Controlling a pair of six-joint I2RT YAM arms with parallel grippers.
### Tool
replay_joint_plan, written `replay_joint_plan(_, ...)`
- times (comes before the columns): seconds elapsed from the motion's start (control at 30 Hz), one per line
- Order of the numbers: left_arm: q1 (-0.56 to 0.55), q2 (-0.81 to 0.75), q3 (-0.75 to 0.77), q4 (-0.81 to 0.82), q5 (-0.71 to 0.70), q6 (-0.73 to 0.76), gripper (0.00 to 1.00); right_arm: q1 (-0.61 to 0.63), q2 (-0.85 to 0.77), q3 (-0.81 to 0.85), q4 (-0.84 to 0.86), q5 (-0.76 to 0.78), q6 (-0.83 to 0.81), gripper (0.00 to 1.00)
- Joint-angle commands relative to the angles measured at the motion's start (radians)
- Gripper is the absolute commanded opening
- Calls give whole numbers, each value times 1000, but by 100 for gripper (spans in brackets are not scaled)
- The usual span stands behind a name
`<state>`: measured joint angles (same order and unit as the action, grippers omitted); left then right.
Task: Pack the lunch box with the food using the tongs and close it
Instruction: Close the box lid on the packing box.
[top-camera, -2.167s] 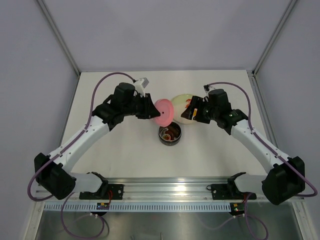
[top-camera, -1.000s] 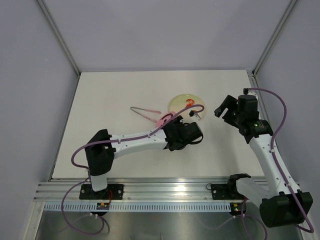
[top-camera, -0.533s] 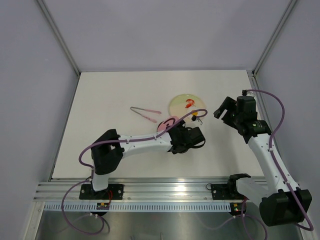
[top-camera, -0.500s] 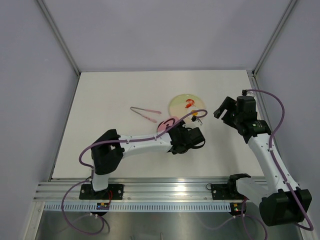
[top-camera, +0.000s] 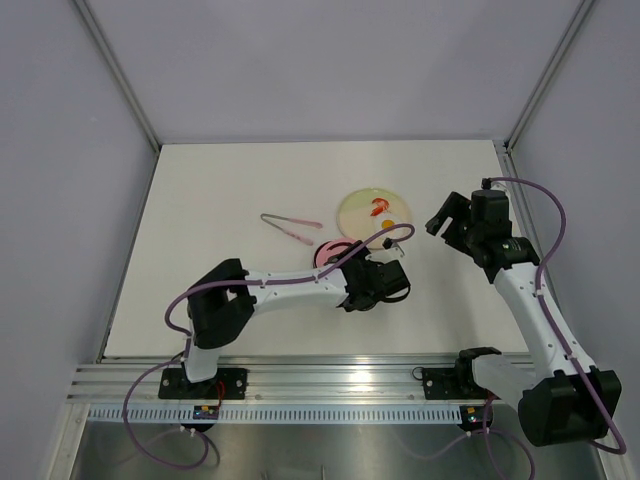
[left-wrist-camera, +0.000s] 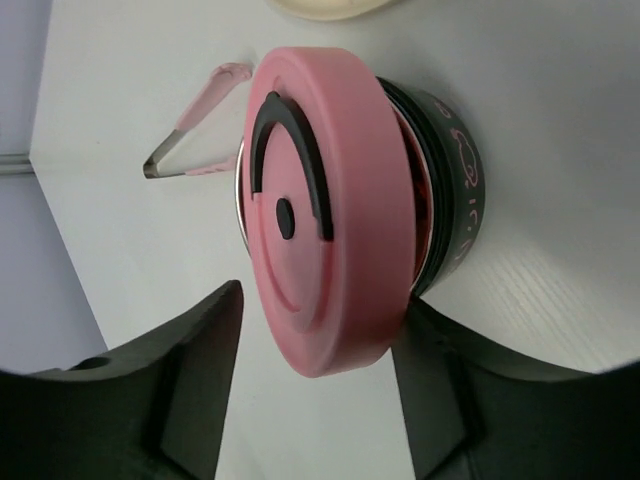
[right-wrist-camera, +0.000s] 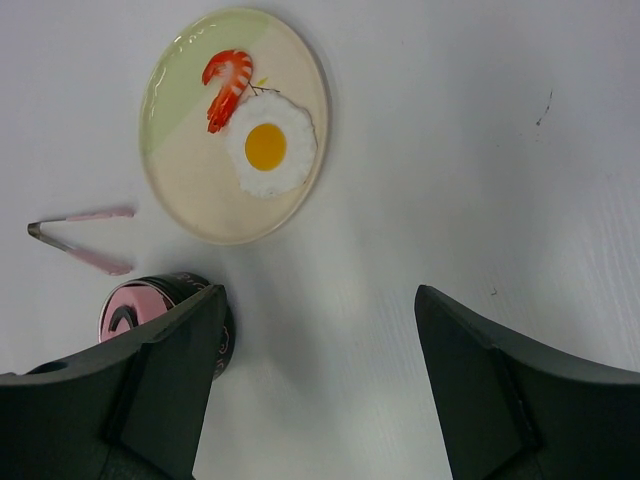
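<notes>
The lunch box (left-wrist-camera: 455, 190) stands on the table, dark-sided in the left wrist view. Its pink lid (left-wrist-camera: 330, 210) rests on it slightly askew, and a sliver of red shows in the gap. My left gripper (left-wrist-camera: 320, 300) is open, one finger on each side of the lid, the left one clear of it. From above, the lid (top-camera: 337, 254) shows just beyond the left gripper (top-camera: 350, 270). The pink tongs (top-camera: 290, 225) lie loose on the table. A red shrimp (right-wrist-camera: 225, 85) and a fried egg (right-wrist-camera: 268, 145) lie on the plate (right-wrist-camera: 180, 170). My right gripper (right-wrist-camera: 320, 390) hangs open and holds nothing.
The cream and green plate (top-camera: 352, 212) sits behind the lunch box, with the tongs (right-wrist-camera: 80, 240) to its left. The right gripper (top-camera: 447, 213) hovers right of the plate. Grey walls close in the white table on three sides.
The left gripper has opened around the lid, which now sits on the lunch box instead of hanging tilted in the grip. The right arm has moved right, away from the plate.
</notes>
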<state>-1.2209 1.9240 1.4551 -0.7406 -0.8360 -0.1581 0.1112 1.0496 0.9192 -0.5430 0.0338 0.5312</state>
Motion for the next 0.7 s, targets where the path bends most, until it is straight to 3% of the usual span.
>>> replay_joint_plan(0.0, -5, 7, 1, 6, 38, -24, 67, -5, 3, 1, 37, -5, 0, 84)
replay_joint_plan(0.03, -3, 7, 5, 3, 40, -23, 73, -5, 4, 1, 38, -6, -2, 84)
replay_joint_plan(0.13, -3, 6, 10, -2, 49, -24, 80, -7, 7, 0, 43, -11, -5, 84)
replay_joint_plan(0.4, 14, -28, 31, -23, 118, -57, 95, -5, 55, -2, 54, -87, -26, 85)
replay_joint_plan(0.53, 43, -49, 44, -37, 138, -70, 96, -7, 136, 1, 61, -208, -46, 85)
replay_joint_plan(0.67, 72, -100, 53, -34, 192, -69, 97, -4, 236, 7, 63, -331, -66, 74)
